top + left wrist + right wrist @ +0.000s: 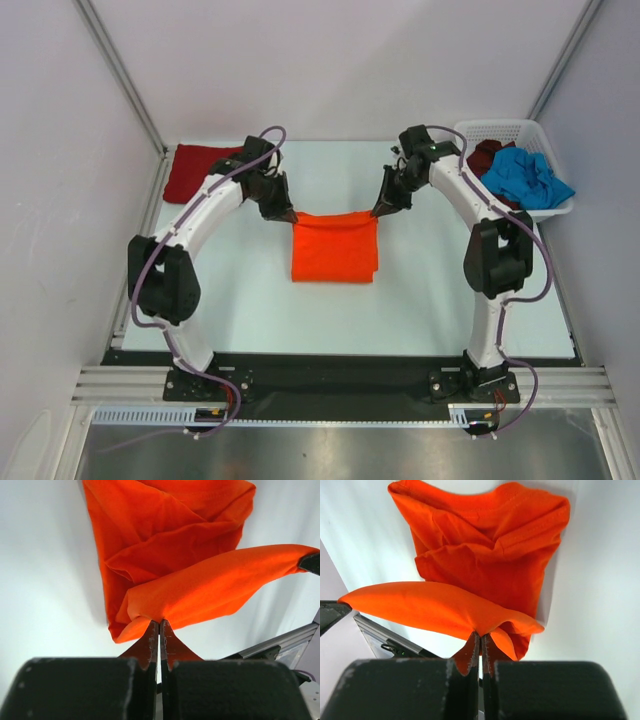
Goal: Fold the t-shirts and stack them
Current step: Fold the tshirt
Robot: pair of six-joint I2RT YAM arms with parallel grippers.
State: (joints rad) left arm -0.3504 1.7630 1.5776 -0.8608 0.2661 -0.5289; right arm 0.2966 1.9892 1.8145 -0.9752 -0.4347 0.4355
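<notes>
- Pinching the orange t-shirt (pixel 335 250) by its two far corners, that's the whole scene right now.
- Left gripper (pixel 288 214) has its jaws pressed together on the shirt's far left corner. The left wrist view shows a tuck of orange cloth sandwiched right at the tips.
- Right gripper (pixel 382 212) is doing the same thing on the far right corner, squeezed tight with the cloth coming straight out from between the tips.
- The edge between them is lifted off the table (pixel 430 300) and stretches from one gripper to the other, sagging a little in the middle.
- The rest of the orange shirt lies on the table, roughly in the middle between the arms, in a rough rectangle. Up close it's pretty creased, and the right wrist view shows the ribbed neckline at the end away from that gripper.
- The dark red t-shirt (pixel 195 170) lies at the far left corner of the table, well apart from the orange one.
- The white lattice basket (pixel 500 125) is at the far right corner, with the blue t-shirt (pixel 527 178) bunched inside and the dark maroon t-shirt (pixel 487 155) tucked in on its left.
</notes>
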